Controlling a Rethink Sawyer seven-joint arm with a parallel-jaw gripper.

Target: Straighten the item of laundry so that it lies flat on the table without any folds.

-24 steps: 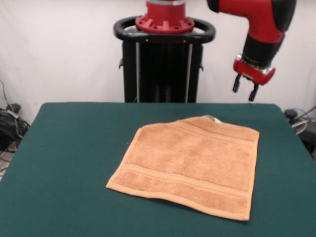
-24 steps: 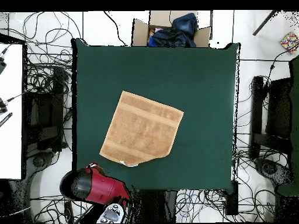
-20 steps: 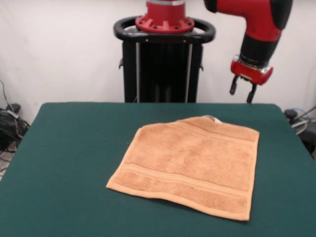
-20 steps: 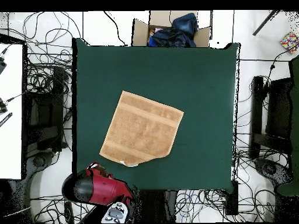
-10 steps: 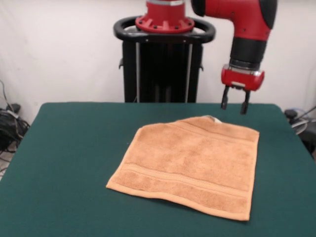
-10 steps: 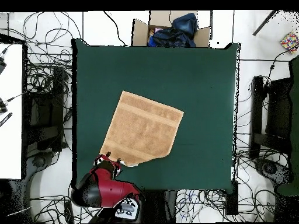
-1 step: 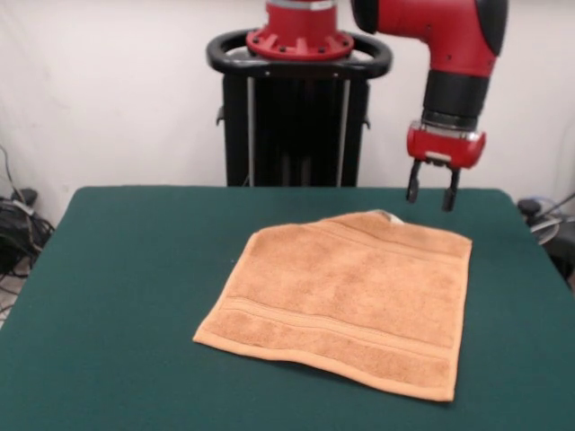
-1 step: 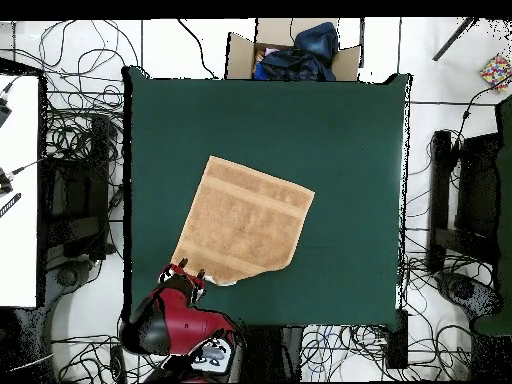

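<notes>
Towel lay spread on the table, skewed to its edges, with its tagged far edge turned under near the robot's side. Gripper hung above that edge, clear of the cloth, fingers apart and pointing down. Tucked edge sat just below and slightly toward the table's middle from the claw, so I judged a short descent would reach it.

Orange-tan towel w/ banded borders; dk green table.
</notes>
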